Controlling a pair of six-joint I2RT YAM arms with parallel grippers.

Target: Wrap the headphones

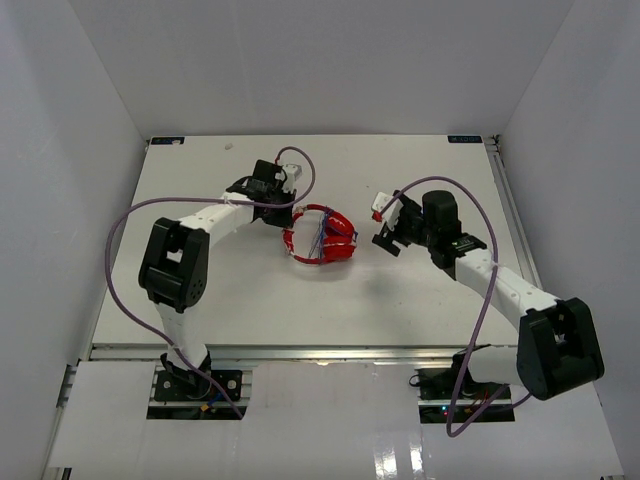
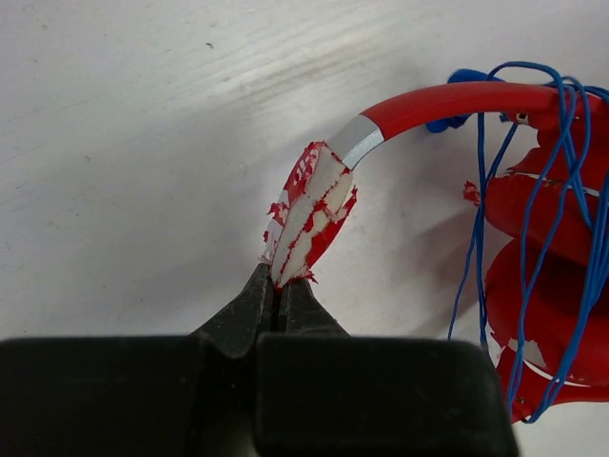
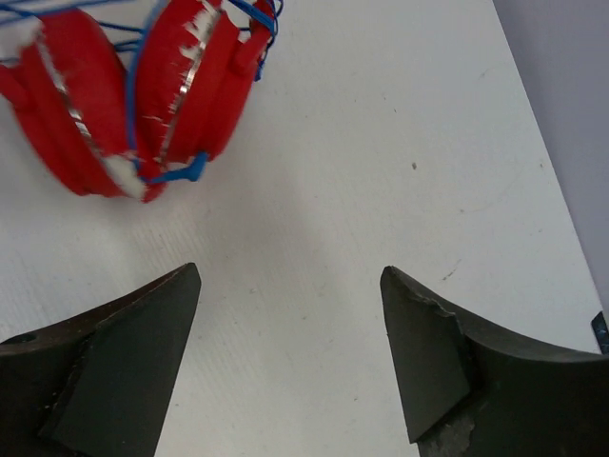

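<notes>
White surface (image 1: 400, 310) inside pale walls. At its middle, red headphones (image 1: 342, 240), blue cord (image 3: 179, 173) looped around folded earcups. Left end effector (image 2: 278, 286) pinched on flaking headband padding; right end effector (image 3: 290, 333) spread, empty, just right. Likely trouble: padding tearing, pinch slipping, unsecured loops unwinding.

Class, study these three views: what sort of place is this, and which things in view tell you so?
Probably a robotics lab test cell: a white table boxed in by plain white panels, two cabled robot arms bolted at its near edge, and red headphones laid out for handling.
</notes>
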